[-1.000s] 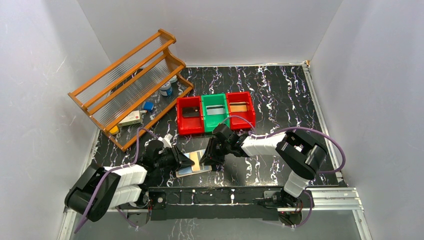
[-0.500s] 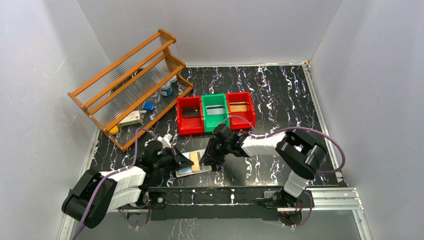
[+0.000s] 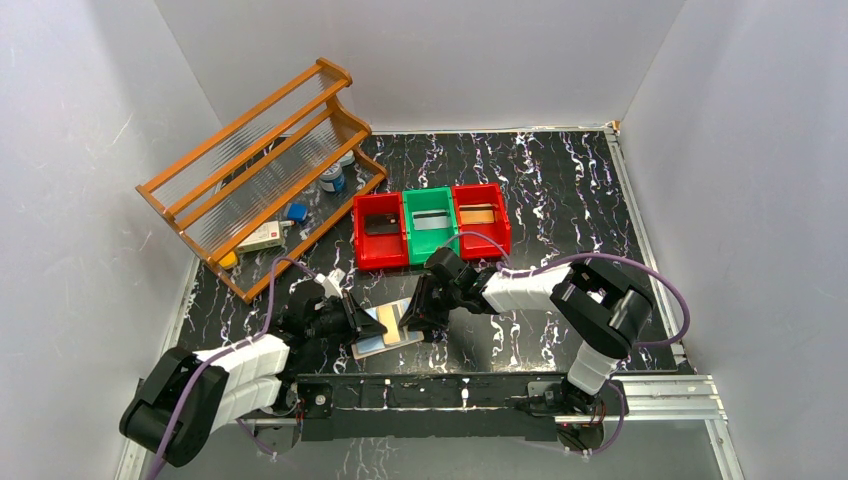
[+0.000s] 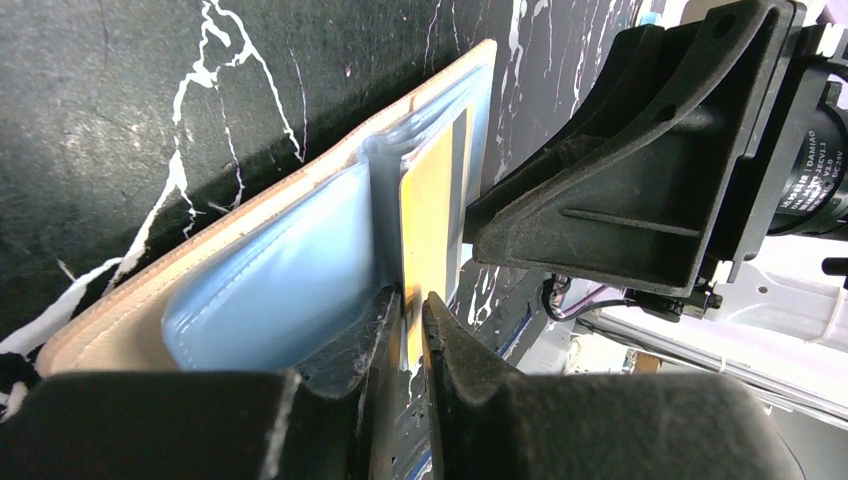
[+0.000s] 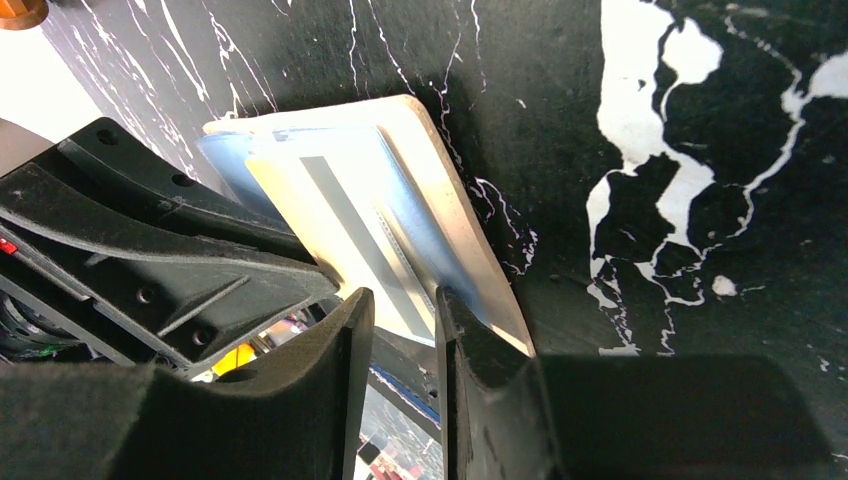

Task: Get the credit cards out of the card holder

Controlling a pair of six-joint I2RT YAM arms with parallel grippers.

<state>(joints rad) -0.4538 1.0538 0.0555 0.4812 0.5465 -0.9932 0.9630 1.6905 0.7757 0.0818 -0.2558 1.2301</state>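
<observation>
- Orange-gold card point(image 4: 430, 220) stands out of the card holder point(image 4: 270, 270), its near edge pinched between the almost closed jaws of the left gripper point(image 4: 410, 312).
- Opposite, the right gripper point(image 5: 402, 300) clamps the card holder's edge, jaws part-way open around it.

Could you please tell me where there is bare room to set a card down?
Bare tabletop lies behind the bins to the back wall, and right of them to the side rail. Crowded: around the card holder, where left tool and right tool meet, and by the wooden rack.
</observation>
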